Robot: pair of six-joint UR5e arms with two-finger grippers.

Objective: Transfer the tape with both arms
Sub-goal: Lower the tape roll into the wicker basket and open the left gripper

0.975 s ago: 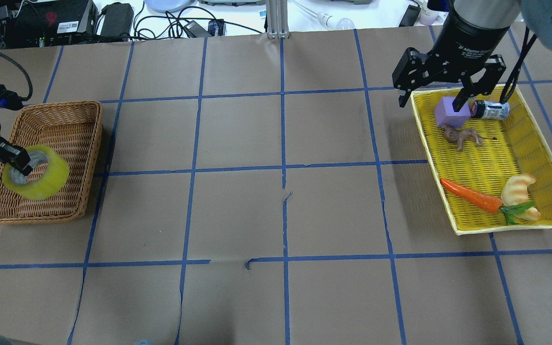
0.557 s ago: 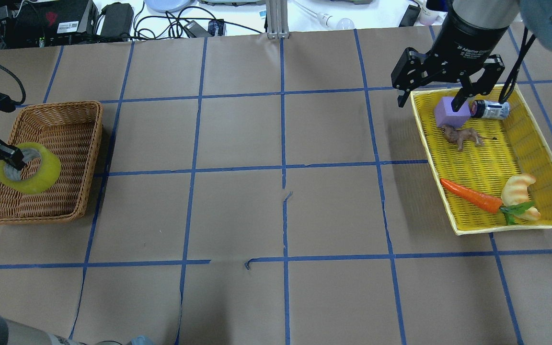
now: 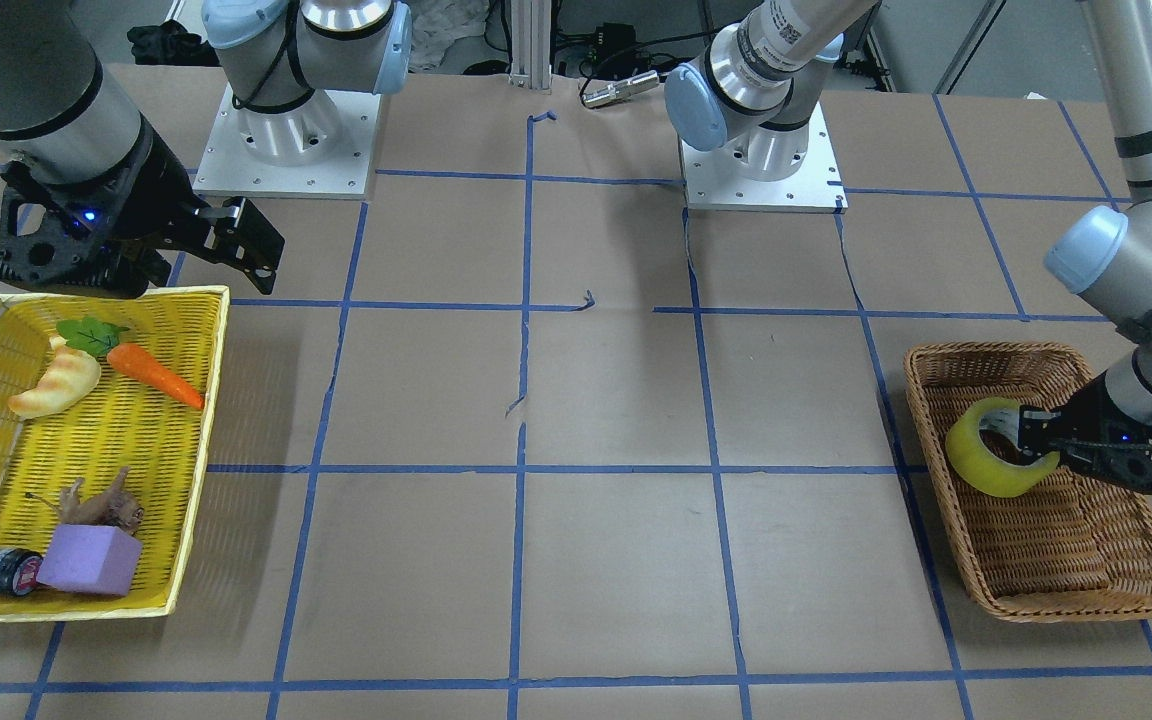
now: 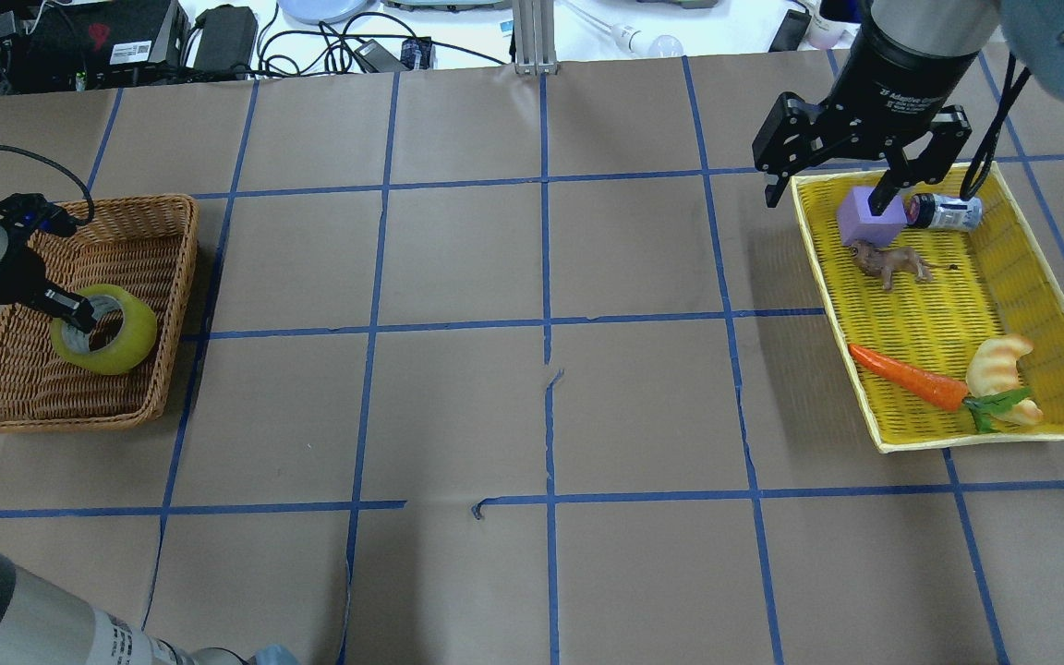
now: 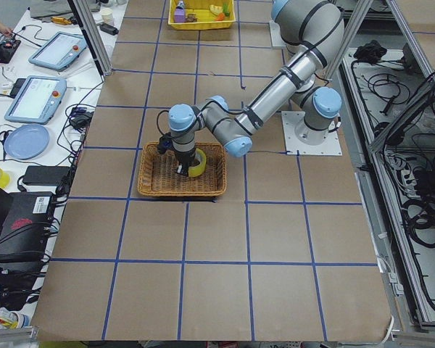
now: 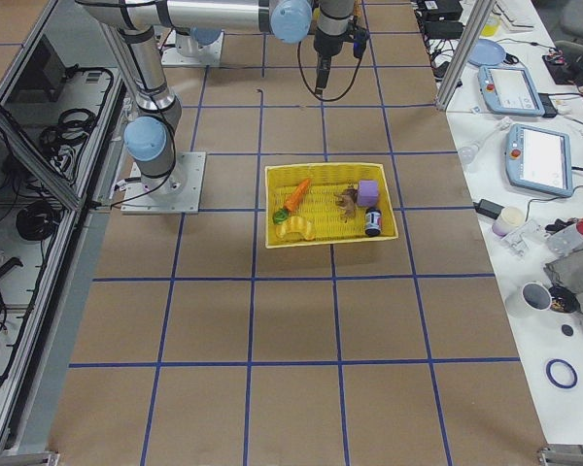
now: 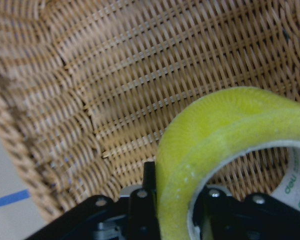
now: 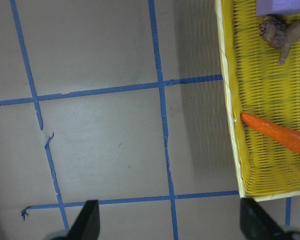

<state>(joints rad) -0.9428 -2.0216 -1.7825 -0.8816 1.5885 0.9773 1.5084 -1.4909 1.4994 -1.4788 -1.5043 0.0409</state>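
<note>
The yellow tape (image 4: pixel 123 338) is a wide roll with a white printed core. It is held tilted inside the wicker basket (image 4: pixel 79 406) at the table's left. My left gripper (image 4: pixel 79 319) is shut on the roll's wall, with one finger in the core and one outside. This shows in the front view (image 3: pixel 1031 430) and in the left wrist view (image 7: pixel 175 200), where the tape (image 7: pixel 215 130) fills the lower right. I cannot tell whether the roll touches the basket floor. My right gripper (image 4: pixel 832 189) is open and empty, high over the far left corner of the yellow tray (image 4: pixel 957 434).
The yellow tray holds a purple block (image 4: pixel 869 220), a small dark can (image 4: pixel 948 212), a brown animal figure (image 4: pixel 892 263), a carrot (image 4: pixel 906 377) and a croissant (image 4: pixel 1003 365). Brown paper with blue tape lines covers the table between basket and tray.
My left gripper has swung the tape to the right, toward the basket's middle, and lower, and the wrist has turned. The right gripper has barely moved.
</note>
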